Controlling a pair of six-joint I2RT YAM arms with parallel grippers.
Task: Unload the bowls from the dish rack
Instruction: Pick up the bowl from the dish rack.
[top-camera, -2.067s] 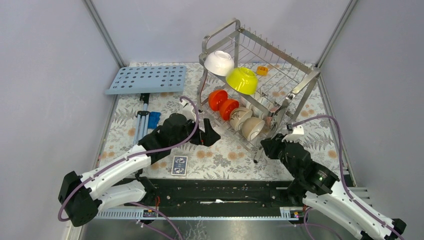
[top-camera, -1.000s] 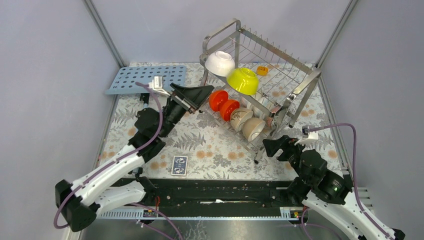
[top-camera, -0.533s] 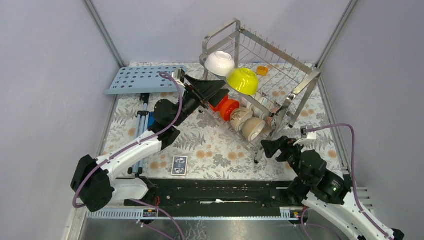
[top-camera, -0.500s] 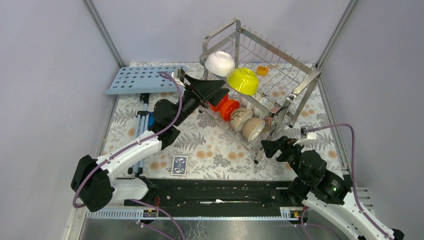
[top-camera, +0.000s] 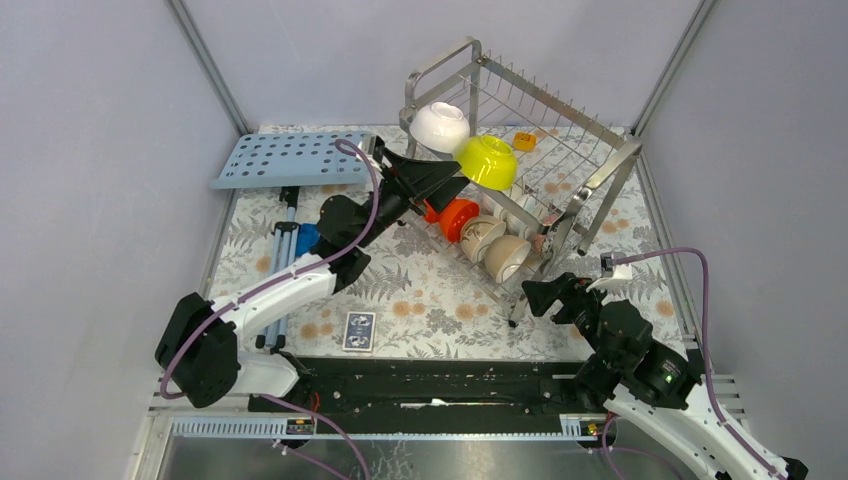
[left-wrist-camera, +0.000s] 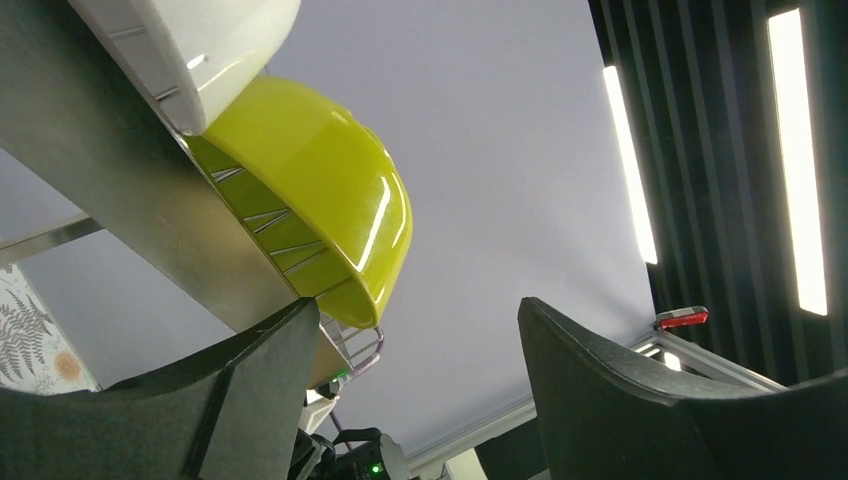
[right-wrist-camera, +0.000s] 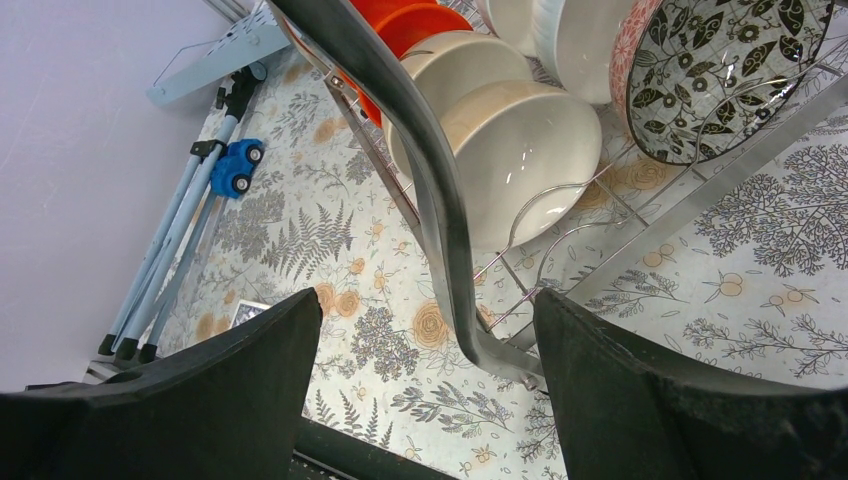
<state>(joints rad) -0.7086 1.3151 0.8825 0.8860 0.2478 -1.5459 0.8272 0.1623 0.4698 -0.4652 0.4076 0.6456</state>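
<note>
Plainly from right wrist: leaf-patterned bowl (right-wrist-camera: 722, 78)

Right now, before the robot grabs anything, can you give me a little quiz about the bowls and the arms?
1. True or false: the yellow-green bowl sits on the top tier of the dish rack.
2. Which gripper is closest to that bowl? A) left gripper B) right gripper
3. Fill in: the bowl beside it on the top tier is ____.

Key: 1 true. 2 A. 3 white; it is the white bowl.
</note>
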